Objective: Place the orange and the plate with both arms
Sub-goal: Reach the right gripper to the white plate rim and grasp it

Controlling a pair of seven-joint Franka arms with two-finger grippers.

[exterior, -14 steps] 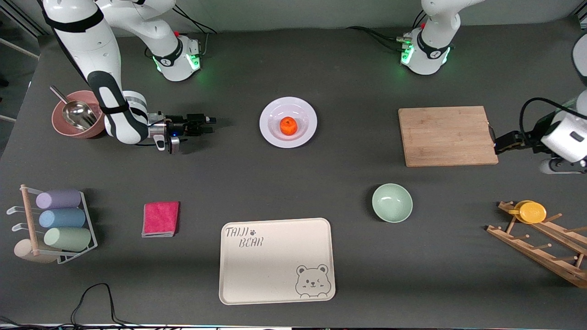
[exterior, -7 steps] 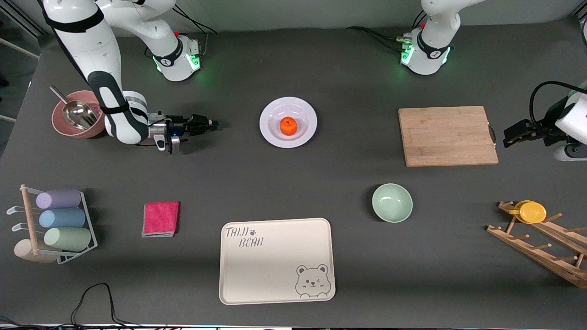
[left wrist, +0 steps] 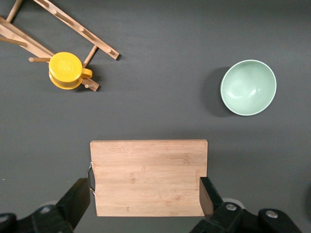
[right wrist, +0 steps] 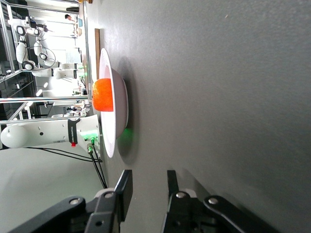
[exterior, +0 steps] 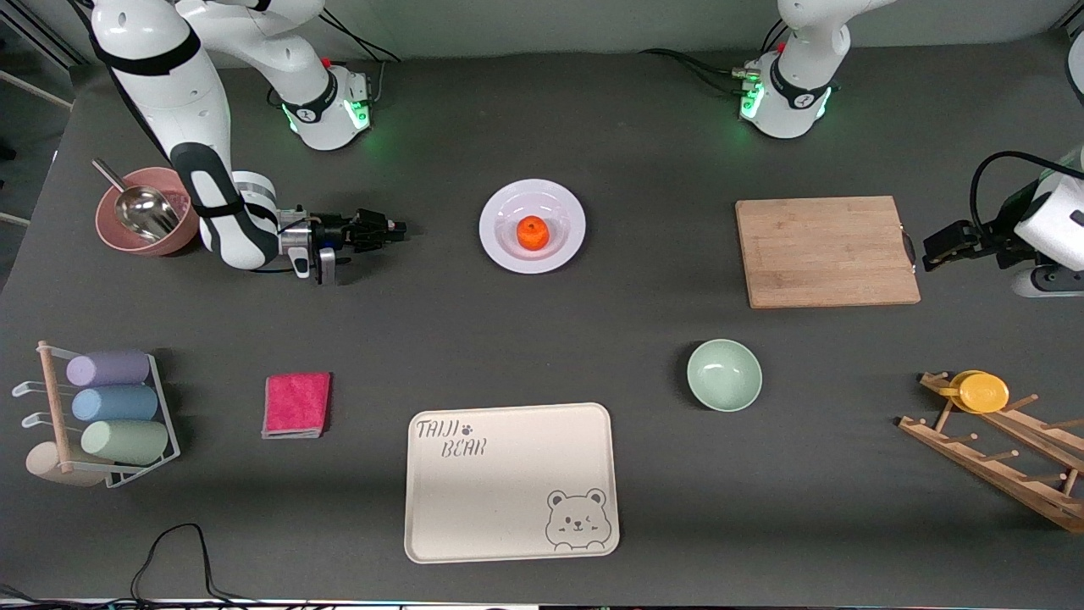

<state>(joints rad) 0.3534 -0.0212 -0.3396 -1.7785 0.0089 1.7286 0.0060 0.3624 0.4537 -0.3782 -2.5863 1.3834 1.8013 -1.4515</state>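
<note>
The orange point(exterior: 532, 232) sits in the middle of the pale plate point(exterior: 508, 200), which lies on the table between the two arm bases. My right gripper point(exterior: 398, 226) is low by the table, beside the plate toward the right arm's end, a short gap from its rim. It is open and empty. In the right wrist view the orange point(right wrist: 103, 95) and the plate point(right wrist: 111, 138) lie ahead of my right gripper point(right wrist: 149, 187). My left gripper point(exterior: 930, 252) is up over the cutting board's edge at the left arm's end, wide open and empty point(left wrist: 144, 200).
A wooden cutting board point(exterior: 826, 251) lies toward the left arm's end. A mint-green bowl point(exterior: 724, 374), a cream bear tray point(exterior: 511, 481) and a pink cloth point(exterior: 296, 404) lie nearer the camera. A pink bowl with a scoop point(exterior: 140, 222), a cup rack point(exterior: 102, 415) and a wooden rack with a yellow cup point(exterior: 982, 392) stand at the ends.
My right gripper has crept toward the plate. My left gripper has barely moved by the cutting board's edge. The orange and the plate have not moved.
</note>
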